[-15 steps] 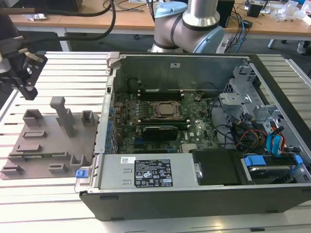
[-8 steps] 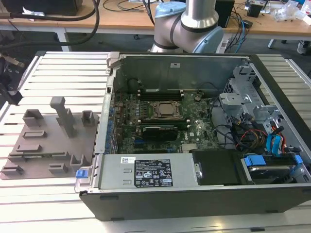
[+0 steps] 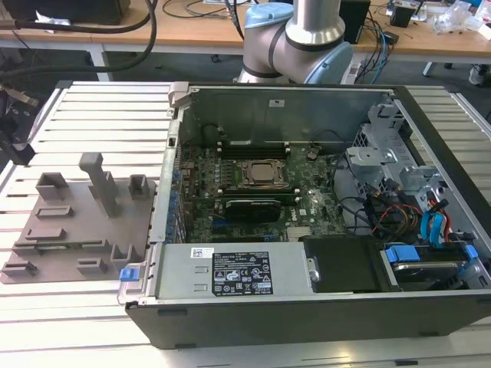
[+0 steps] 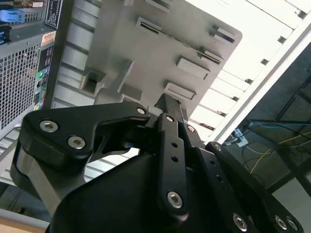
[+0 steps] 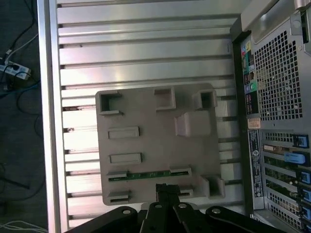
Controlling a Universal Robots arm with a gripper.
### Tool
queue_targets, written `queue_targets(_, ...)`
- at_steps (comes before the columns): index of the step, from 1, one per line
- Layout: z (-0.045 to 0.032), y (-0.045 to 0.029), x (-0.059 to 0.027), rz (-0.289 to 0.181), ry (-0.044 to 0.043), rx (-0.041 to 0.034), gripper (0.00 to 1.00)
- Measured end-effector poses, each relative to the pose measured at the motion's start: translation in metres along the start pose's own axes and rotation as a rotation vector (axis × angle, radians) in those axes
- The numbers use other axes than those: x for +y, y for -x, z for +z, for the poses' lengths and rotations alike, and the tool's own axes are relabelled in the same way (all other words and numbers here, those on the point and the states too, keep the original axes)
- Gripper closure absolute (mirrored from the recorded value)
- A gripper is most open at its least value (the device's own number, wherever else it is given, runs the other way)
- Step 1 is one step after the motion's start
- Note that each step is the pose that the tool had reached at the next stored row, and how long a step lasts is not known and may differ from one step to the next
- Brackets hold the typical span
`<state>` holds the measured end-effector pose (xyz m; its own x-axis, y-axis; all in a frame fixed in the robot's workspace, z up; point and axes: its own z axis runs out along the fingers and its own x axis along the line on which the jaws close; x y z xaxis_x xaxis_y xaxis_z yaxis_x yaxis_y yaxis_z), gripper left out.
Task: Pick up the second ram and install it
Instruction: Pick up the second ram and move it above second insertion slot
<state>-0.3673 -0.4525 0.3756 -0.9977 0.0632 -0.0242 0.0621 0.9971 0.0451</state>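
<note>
Green and thin, the ram stick (image 5: 146,174) sits in a slot of the grey holder tray (image 5: 146,111), near its edge. My claw (image 5: 167,189) is well above it, looks pressed together and holds nothing. I judge the stick light, stiff and fragile, so a gentle pinch at mid-length is best. Further right, the computer case (image 5: 277,73) carries stickers (image 5: 254,145) with small print.
</note>
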Motion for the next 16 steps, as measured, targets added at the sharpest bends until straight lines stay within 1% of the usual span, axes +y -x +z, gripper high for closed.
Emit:
queue_targets(3, 0.0001, 0.0000, 0.0000, -0.088, 0.0022, 0.0038, 0.90)
queue_targets(5, 0.0000, 0.0000, 0.0000, -0.161, 0.0039, 0.0072, 0.90)
queue_targets(6, 0.0001, 0.0000, 0.0000, -0.188, 0.0046, 0.0084, 0.90)
queue_targets(8, 0.0001, 0.0000, 0.0000, -0.273, 0.0066, 0.0122, 0.90)
queue_targets(9, 0.0001, 0.0000, 0.0000, -0.345, 0.0084, 0.0155, 0.90)
queue_targets(12, 0.0001, 0.0000, 0.0000, -0.457, 0.0111, 0.0205, 0.90)
queue_targets(13, 0.0000, 0.0000, 0.0000, -0.504, 0.0122, 0.0227, 0.90)
queue_targets(14, 0.0001, 0.0000, 0.0000, -0.537, 0.0130, 0.0241, 0.90)
queue_targets(16, 0.0000, 0.0000, 0.0000, -0.586, 0.0142, 0.0263, 0.90)
